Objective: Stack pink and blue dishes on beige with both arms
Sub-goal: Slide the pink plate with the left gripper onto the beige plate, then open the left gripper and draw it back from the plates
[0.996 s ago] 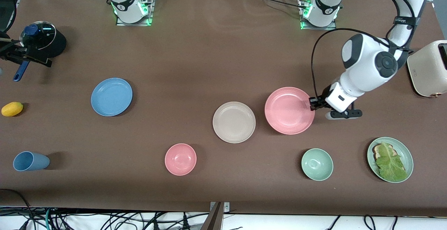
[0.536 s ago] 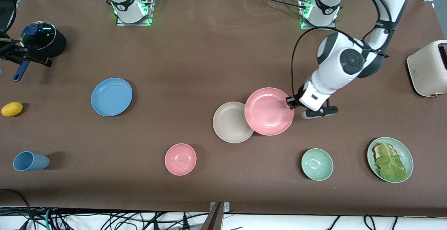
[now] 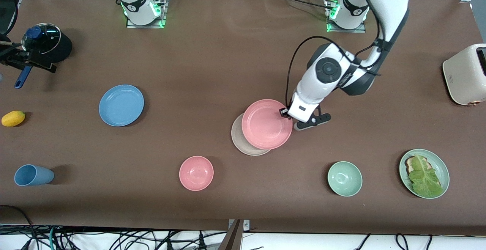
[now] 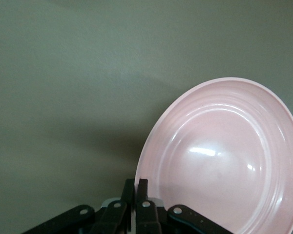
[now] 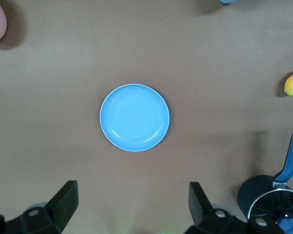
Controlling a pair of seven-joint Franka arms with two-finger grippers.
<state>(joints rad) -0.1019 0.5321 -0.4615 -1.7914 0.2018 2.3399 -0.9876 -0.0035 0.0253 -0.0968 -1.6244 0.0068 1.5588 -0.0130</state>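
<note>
My left gripper (image 3: 283,112) is shut on the rim of the pink plate (image 3: 266,124), which hangs over most of the beige plate (image 3: 243,145); only a crescent of beige shows. In the left wrist view the pink plate (image 4: 224,156) fills one side, its rim pinched in the left gripper (image 4: 137,187). The blue plate (image 3: 121,105) lies flat toward the right arm's end of the table. The right wrist view looks down on the blue plate (image 5: 135,117), with the right gripper (image 5: 132,195) open and high above the table. The right gripper itself is at the far left edge of the front view.
A small pink bowl (image 3: 196,173) and a green bowl (image 3: 344,178) sit nearer the front camera. A green plate with lettuce (image 3: 424,173), a toaster (image 3: 465,74), a blue cup (image 3: 32,175), a lemon (image 3: 13,118) and a lidded pot (image 3: 43,43) stand around the edges.
The left arm has carried the pink plate from beside the beige plate until it covers most of it. The right arm and the blue plate have not moved.
</note>
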